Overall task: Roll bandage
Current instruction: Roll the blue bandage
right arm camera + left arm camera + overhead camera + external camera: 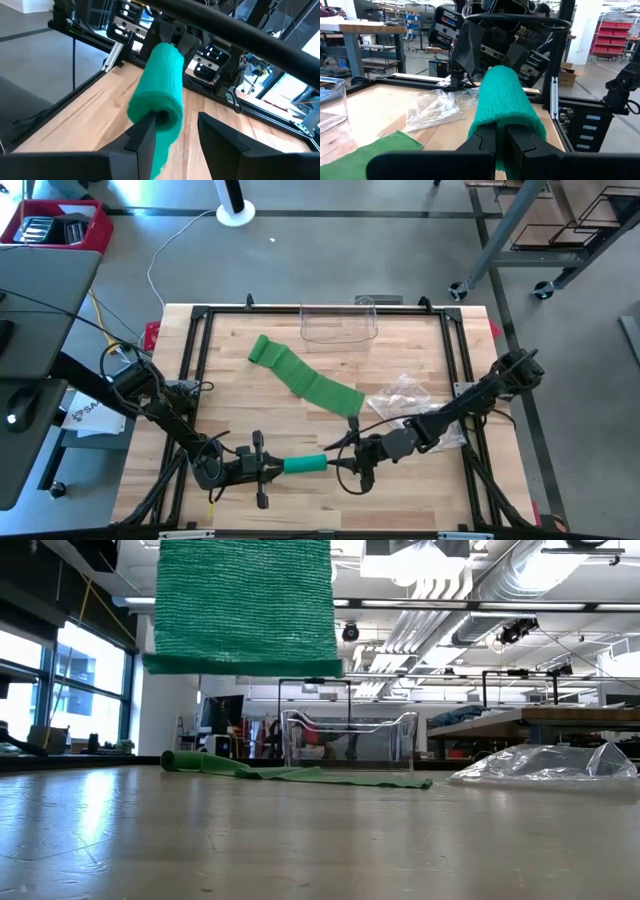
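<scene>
High view: mid-roll, a green bandage roll (304, 464) is held between the closed left gripper (268, 468) and the part-open right gripper (345, 463), its unrolled tail (305, 378) hanging below; further winding is judged next.

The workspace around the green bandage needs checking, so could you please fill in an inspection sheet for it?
Surface: pale wooden table, black-framed.
Job's things: green knitted bandage, partly rolled and held off the table between both arms; its loose tail hangs below.
Clutter: clear plastic box; crumpled clear plastic bag.
Grippers: left gripper, jaws shut on one roll end; right gripper, one finger inside the other end.
Cables: white cable on the floor.
Surroundings: red bin, workshop benches.
</scene>
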